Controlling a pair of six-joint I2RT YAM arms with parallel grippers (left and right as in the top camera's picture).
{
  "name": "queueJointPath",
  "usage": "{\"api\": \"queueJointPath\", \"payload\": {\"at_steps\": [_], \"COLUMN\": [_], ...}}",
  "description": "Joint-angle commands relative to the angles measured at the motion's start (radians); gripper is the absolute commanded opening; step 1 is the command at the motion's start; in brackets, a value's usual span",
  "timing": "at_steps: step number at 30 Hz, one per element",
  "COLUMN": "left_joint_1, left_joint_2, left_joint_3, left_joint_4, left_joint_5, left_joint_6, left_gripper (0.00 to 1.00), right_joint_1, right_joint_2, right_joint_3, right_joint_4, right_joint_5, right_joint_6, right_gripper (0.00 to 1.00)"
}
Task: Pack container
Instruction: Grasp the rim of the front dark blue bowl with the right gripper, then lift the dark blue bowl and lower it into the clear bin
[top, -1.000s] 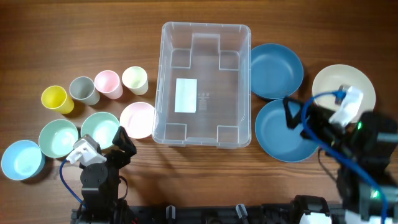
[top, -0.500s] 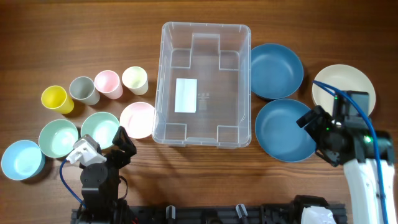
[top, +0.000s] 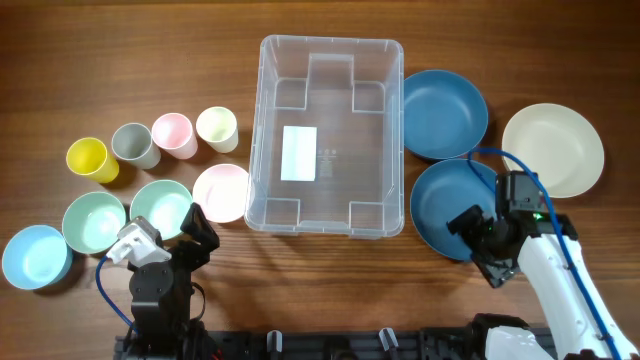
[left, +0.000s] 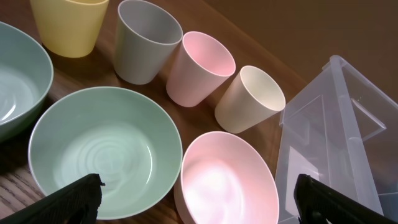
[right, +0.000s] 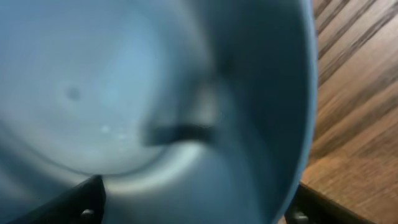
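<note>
our right tool (right: 193, 204), fingers spread wide, hangs over the near blue plate (top: 440, 200). we should straddle its near-right rim squarely before closing, then lift it left into the empty container (top: 262, 130) at the middle of the surface (top: 100, 60).

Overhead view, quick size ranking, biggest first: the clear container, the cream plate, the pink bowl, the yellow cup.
1. clear container
2. cream plate
3. pink bowl
4. yellow cup
All four sit on the same table, so nearness to the camera hardly skews this order.
</note>
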Motion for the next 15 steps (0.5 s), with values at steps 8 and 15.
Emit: {"api": "queueJointPath", "payload": {"at_steps": [8, 15], "left_joint_1": [0.008, 0.008], "left_joint_2": [-0.007, -0.007], "left_joint_3": [-0.006, -0.006], "left_joint_4": [0.003, 0.003], "left_joint_5": [0.009, 0.009], "left_joint_6": [0.008, 0.008], "left_gripper": [1.00, 1.00], "right_joint_1": [0.001, 0.001], "right_joint_2": [-0.012, -0.134], "right_joint_3": [-0.016, -0.016], "right_joint_4": [-0.033, -0.120], "right_joint_5": [-0.034, -0.034], "right_joint_6": [0.013, 0.013], "right_gripper": [0.37, 0.04]}}
